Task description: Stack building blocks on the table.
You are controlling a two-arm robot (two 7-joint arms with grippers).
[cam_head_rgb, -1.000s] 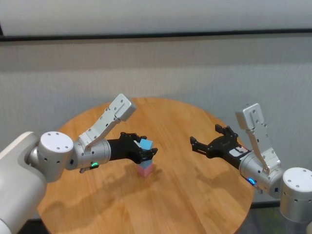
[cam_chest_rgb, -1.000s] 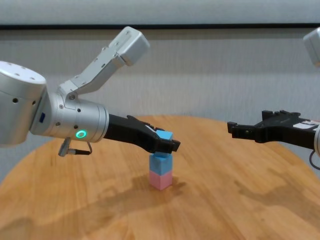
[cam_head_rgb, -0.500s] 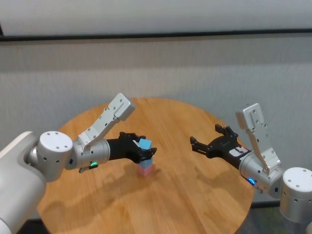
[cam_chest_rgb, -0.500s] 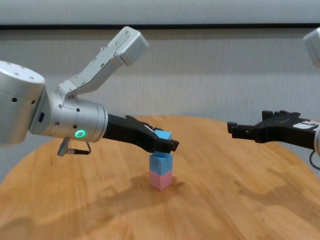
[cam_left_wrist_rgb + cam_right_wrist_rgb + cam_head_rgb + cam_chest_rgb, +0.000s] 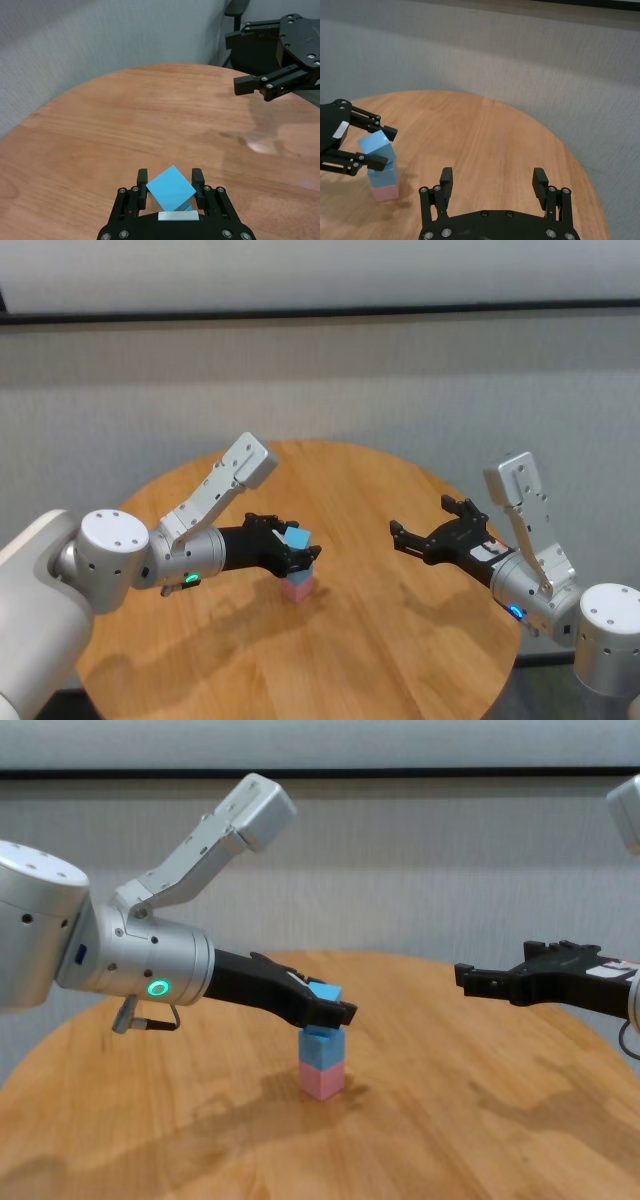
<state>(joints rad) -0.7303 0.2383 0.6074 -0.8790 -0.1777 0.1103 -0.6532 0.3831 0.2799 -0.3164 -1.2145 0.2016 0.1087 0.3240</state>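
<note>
Gripping a tilted blue cube (image 5: 324,991) between its fingers, the left gripper (image 5: 325,1005) hovers right above a blue block (image 5: 322,1045) stacked on the pink block (image 5: 322,1079) mid-table (image 5: 450,1120). Well apart, the right gripper (image 5: 490,982) hangs spread wide, holding nothing.

Bare table (image 5: 470,1120) lies between the block stack (image 5: 322,1063) and the right pincer (image 5: 478,981), seemingly unobstructed.

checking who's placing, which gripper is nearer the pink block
Left. The left gripper is right above the pink block, shut on the top blue block over the two-block stack. The right gripper hangs open well off to the right, above the table.
</note>
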